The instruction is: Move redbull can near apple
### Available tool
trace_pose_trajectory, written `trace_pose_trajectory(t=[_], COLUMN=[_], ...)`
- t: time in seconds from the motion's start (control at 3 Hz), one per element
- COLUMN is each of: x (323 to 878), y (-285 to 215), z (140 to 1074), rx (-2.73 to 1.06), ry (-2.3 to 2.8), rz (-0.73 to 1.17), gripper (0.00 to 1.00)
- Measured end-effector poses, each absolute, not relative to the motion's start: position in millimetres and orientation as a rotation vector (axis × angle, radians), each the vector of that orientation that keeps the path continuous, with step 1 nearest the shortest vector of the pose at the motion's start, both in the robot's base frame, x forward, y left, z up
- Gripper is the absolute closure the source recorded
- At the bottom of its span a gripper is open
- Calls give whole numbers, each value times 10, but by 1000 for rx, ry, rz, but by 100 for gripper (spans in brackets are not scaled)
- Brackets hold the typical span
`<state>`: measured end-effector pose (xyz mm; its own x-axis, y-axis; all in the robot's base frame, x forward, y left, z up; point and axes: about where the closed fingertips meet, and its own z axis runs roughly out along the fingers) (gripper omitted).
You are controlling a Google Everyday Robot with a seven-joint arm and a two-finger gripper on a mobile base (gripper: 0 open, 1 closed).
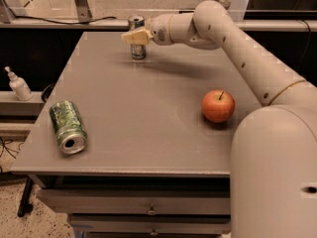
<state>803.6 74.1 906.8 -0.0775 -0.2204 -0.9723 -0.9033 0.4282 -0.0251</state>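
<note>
"So, quick check before you go on: where's your gripper (134,36) sitting, and has it actually got the redbull can (138,51)?"

"Honestly, you can't tell from this angle. The gripper is right at the can's middle, out by the far edge of the table (148,133), with its tip across the front of the can. Whether it's clamped on or still closing doesn't show. The can is upright, and the apple (218,106) is well apart from it, on the nearer half of the table."

"OK, so what bites you from here?"

"Mostly a bad hold, I'd guess. It's a slim tall can, so if you pull away without a solid squeeze it could tip and roll, and it's close enough to the back edge to go off the table. Second thing: the apple is round, so if you come in low or set the can down against it, you may nudge it and send it rolling. Aim for just beside it, upright. The green can (68,127) lying on its side at the near corner looks well out of your path."
</note>
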Motion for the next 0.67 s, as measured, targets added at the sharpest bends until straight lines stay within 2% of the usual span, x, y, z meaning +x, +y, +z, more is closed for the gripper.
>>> trace_pose_trajectory(t=[0.67], x=[7765], y=[448], z=[9349], rx=[-964], ry=[1563], rz=[740], gripper=[87])
